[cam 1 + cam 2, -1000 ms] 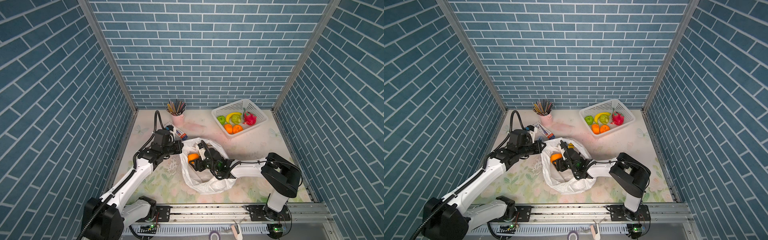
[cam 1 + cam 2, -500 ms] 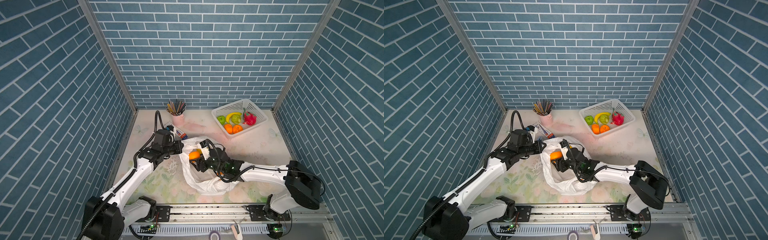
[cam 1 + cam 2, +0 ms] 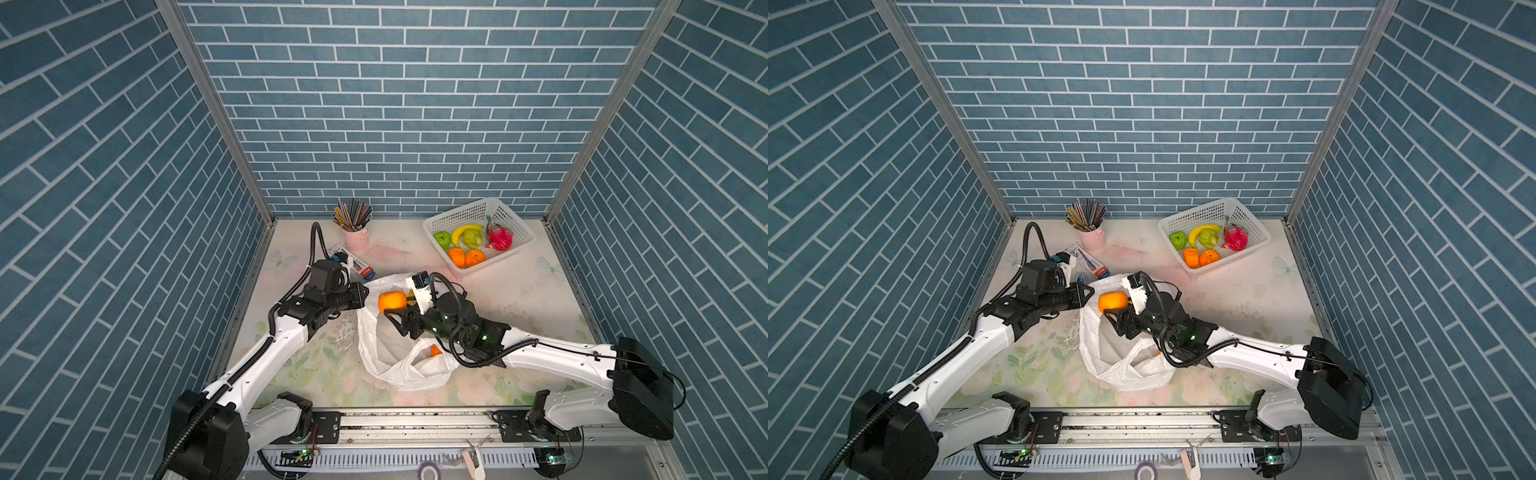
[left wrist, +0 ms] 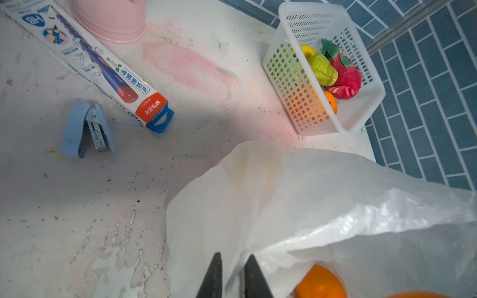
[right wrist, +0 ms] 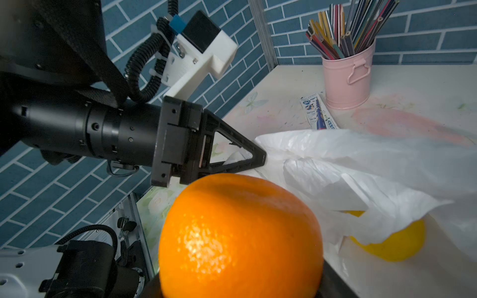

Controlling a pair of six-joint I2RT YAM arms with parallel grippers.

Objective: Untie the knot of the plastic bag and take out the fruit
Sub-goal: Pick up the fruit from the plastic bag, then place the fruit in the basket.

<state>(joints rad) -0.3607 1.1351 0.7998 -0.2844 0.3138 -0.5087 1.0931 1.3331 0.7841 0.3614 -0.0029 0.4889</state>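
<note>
Gripping an orange (image 3: 392,300) over the open mouth of the plastic bag (image 3: 382,357), the right gripper (image 3: 395,312) has its jaws spread round it. At ten o'clock of that mouth the left gripper (image 4: 233,273) sits with jaws narrowly parted at the bag's rim. Inside lie a second orange (image 3: 435,351) and a yellow fruit (image 5: 392,247). Toward one o'clock stands the white basket (image 3: 457,210).

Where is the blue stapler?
Left wrist view: the blue stapler lies on the table's left side, beside the pencil box, apart from the plastic bag.
</note>
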